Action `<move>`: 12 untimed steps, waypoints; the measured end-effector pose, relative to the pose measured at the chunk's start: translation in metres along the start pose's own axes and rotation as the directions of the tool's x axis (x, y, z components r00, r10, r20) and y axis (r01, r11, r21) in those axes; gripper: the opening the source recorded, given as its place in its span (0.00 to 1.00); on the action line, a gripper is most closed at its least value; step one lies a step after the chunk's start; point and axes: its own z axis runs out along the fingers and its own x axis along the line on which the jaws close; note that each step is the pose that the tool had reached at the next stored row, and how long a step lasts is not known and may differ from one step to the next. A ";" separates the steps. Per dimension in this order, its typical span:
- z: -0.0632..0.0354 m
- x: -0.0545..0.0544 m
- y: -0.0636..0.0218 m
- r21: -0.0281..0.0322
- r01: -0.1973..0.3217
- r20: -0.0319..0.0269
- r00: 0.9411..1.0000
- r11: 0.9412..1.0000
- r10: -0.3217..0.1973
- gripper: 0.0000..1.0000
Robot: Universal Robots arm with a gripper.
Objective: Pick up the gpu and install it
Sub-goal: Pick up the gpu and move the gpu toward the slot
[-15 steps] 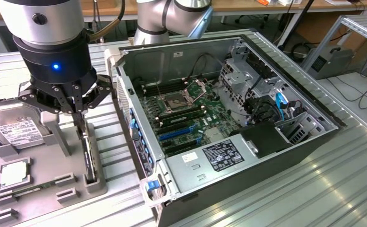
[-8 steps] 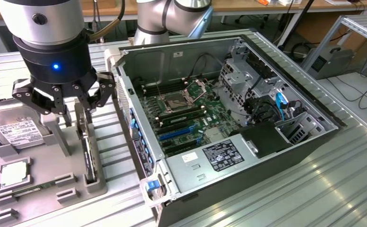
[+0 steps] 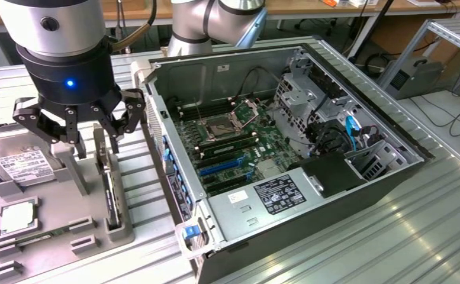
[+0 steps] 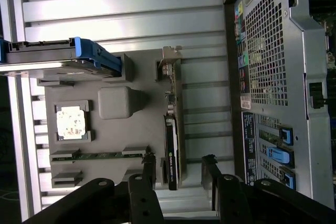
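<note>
The gpu point(image 3: 108, 183) is a thin dark card standing on its edge in a slot of the grey holder point(image 3: 60, 204). In the wrist view the gpu point(image 4: 171, 129) runs lengthwise, with its silver bracket point(image 4: 169, 61) at the far end. My gripper point(image 3: 87, 133) hangs open just above the card's upper end, one finger on each side and not touching it. From the wrist, my gripper point(image 4: 179, 167) has its dark fingers point(image 4: 148, 169) straddling the card's near end. The open computer case point(image 3: 376, 121) lies at the exterior view's right, with the motherboard's blue slots point(image 3: 218, 167) exposed.
The holder also carries a silver hard drive point(image 3: 24, 163), a square processor point(image 3: 16, 216) and a slim green memory stick point(image 3: 44, 236). The case's rear panel point(image 4: 268, 56) lies close beside the holder. All of it rests on a ribbed aluminium table point(image 3: 435, 225).
</note>
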 end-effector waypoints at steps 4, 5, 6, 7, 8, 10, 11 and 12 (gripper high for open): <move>0.0000 0.000 0.0000 0.000 0.000 0.000 1.000 1.000 0.000 0.48; 0.0000 0.000 0.0000 0.000 0.000 0.000 1.000 1.000 0.000 0.48; 0.0000 0.000 0.0000 0.000 0.000 0.000 1.000 1.000 0.000 0.48; 0.0000 0.000 0.0000 0.000 0.000 0.000 1.000 1.000 0.000 0.48; 0.0000 0.000 0.0000 0.000 0.000 0.000 1.000 1.000 0.000 0.48; 0.0000 0.000 0.0000 0.000 0.000 0.000 1.000 1.000 0.000 0.48; 0.0000 0.000 0.0000 0.000 0.000 0.000 1.000 1.000 0.000 0.48; 0.0002 0.000 0.0000 0.000 0.000 0.000 1.000 1.000 0.000 0.48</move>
